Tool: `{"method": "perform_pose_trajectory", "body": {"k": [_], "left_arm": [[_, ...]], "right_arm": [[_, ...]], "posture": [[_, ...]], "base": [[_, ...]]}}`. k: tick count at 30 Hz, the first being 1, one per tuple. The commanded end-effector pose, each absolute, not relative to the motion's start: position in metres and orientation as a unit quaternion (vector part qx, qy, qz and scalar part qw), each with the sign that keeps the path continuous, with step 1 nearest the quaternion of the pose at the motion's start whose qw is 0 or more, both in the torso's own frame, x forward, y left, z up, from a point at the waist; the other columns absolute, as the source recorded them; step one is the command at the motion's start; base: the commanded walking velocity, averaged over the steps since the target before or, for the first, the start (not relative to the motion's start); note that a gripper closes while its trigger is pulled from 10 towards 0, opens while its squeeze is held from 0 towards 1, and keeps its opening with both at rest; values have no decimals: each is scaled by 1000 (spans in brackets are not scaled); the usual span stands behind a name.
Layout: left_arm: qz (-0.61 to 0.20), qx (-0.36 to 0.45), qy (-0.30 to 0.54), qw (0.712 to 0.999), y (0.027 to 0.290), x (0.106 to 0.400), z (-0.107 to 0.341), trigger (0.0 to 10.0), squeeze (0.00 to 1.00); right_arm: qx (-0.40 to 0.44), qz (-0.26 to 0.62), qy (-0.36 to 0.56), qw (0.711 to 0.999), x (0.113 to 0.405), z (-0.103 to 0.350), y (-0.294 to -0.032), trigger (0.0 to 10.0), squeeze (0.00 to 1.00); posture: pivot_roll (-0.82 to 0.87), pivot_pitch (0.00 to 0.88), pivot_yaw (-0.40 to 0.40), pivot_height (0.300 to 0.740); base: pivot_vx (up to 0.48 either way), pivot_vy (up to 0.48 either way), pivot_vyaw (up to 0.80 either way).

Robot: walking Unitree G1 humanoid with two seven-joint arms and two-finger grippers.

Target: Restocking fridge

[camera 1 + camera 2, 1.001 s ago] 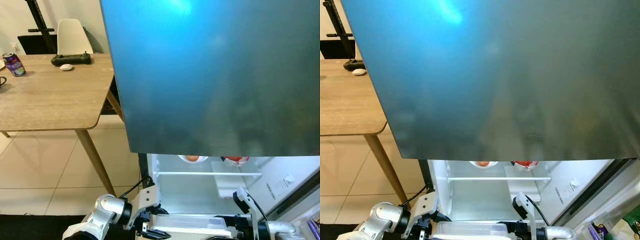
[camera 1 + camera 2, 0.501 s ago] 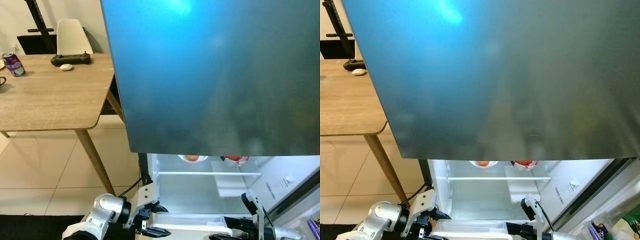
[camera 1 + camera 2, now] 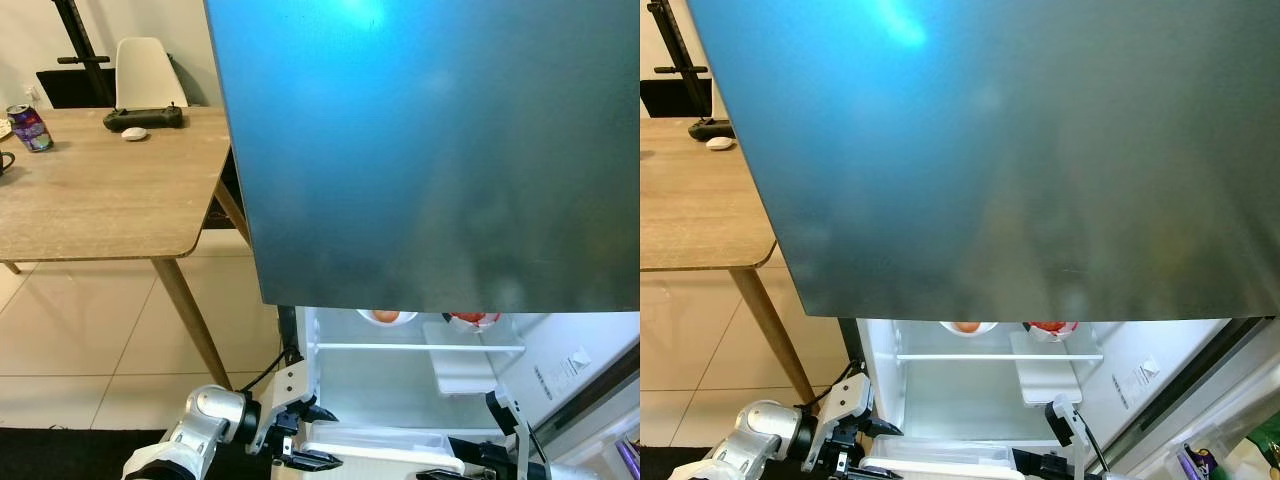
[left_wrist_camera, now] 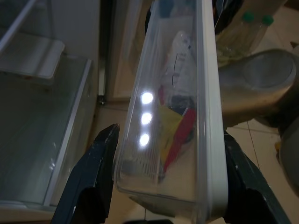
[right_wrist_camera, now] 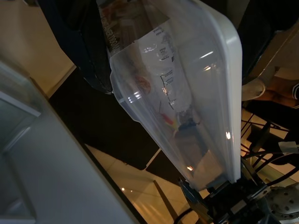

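The clear plastic container [image 3: 375, 447] hangs just in front of the open fridge [image 3: 420, 385], clamped endwise between the left gripper [image 3: 300, 458] and right gripper [image 3: 455, 470]. If either eases, I judge it could drop, spilling its packets.

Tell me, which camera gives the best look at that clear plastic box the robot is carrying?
The left wrist view: the clear plastic box runs between the left gripper's fingers, packets visible inside. The right wrist view shows it tilted and glary; the eye views catch just its top edge by the open fridge.
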State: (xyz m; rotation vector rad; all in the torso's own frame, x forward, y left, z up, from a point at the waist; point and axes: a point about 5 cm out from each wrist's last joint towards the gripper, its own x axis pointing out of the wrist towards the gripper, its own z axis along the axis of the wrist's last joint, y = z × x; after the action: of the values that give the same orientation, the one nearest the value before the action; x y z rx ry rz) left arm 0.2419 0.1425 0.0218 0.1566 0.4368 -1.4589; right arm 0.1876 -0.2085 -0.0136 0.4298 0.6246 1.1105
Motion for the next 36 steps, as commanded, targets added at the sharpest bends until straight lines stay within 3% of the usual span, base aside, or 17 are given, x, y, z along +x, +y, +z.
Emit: {"method": "perform_pose_trajectory", "body": {"k": [1,6,11,22,23,24,25,26,27,29,30,31,32,34,35,36], "left_arm": [[-619,59,148,769,151,263,44,10000,0],[-613,39,136,777,152,267,49,10000,0],[-613,27,129,779,153,268,53,10000,0],[-614,22,128,778,153,268,53,10000,0],[-615,20,128,778,153,268,53,10000,0],[-615,20,128,778,153,268,53,10000,0],[-614,18,127,778,153,267,53,10000,0],[-614,17,127,779,153,267,54,10000,0],[-614,16,127,779,152,267,54,10000,0],[-614,16,127,779,152,267,54,10000,0],[-614,15,127,779,153,267,54,10000,0],[-614,14,128,779,153,267,54,10000,0],[-614,14,128,779,153,268,54,10000,0],[-613,12,127,779,153,268,55,10000,0],[-613,11,127,780,153,268,55,10000,0],[-612,7,126,781,154,268,55,10000,0]], "right_arm": [[217,517,302,771,177,-22,-203,10000,0],[204,513,299,779,179,-22,-201,10000,0],[169,477,294,811,187,-26,-201,10000,0],[191,470,285,813,189,-24,-202,10000,0],[208,471,270,813,192,-20,-203,8275,0],[208,471,270,813,192,-20,-203,8275,0],[215,473,261,814,193,-19,-204,6745,0],[221,474,254,813,194,-17,-204,4196,0],[224,476,250,813,195,-16,-204,2627,0],[224,476,250,813,195,-16,-204,2627,0],[227,480,244,812,197,-14,-205,784,0],[229,482,241,811,197,-12,-206,275,0],[230,484,240,809,197,-12,-206,941,0],[230,486,239,809,197,-11,-206,941,0],[230,487,238,808,197,-11,-207,1686,0],[231,491,237,806,197,-10,-207,4000,0]], "posture": [[-38,0,0,740],[-39,0,1,740],[-36,0,-2,740],[-36,0,-4,740],[-37,0,-4,740],[-37,0,-4,740],[-37,0,-4,740],[-37,0,-2,740],[-37,0,-1,740],[-37,0,-1,740],[-39,0,0,740],[-40,0,0,740],[-40,0,0,740],[-39,0,-1,740],[-39,0,-1,740],[-40,0,0,740]], "base": [[0,0,0],[0,0,0],[0,0,0],[0,0,0],[0,0,0],[0,0,0],[0,0,0],[0,0,0],[0,0,0],[0,0,0],[0,0,0],[0,0,0],[0,0,0],[0,0,0],[0,0,0],[0,0,0]]}}
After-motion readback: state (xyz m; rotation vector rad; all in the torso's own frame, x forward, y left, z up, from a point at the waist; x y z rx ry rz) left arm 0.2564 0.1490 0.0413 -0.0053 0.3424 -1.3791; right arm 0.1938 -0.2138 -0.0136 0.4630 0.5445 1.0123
